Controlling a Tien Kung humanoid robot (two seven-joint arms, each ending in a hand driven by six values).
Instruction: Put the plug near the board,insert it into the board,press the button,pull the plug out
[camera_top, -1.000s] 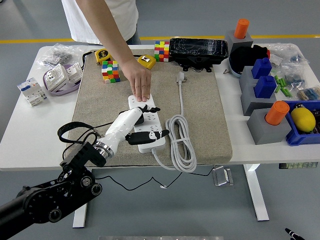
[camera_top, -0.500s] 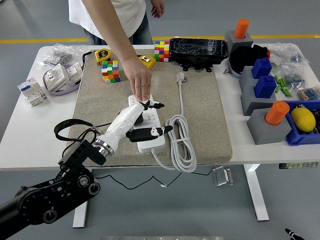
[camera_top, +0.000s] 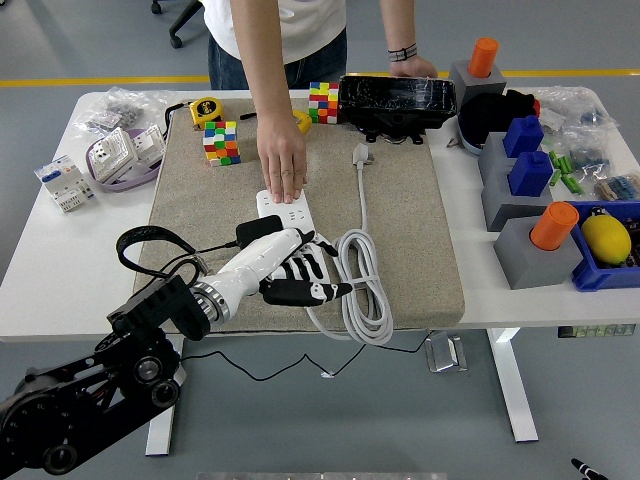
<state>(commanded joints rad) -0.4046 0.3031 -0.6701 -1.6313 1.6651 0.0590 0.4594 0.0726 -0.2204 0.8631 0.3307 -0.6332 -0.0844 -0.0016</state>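
Left robot hand (camera_top: 300, 272) is hovering with fingers spread, holding nothing, over the white power strip (camera_top: 290, 215) a person's hand (camera_top: 283, 170) is pinning, while the white plug (camera_top: 361, 154) is lying well apart on the counter's beige mat (camera_top: 410, 230), risking a finger collision.

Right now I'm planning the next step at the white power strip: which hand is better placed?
Left. The left hand lies over the white power strip on the beige mat, whose far end a person's hand presses. Only a fingertip of the right hand is in view.
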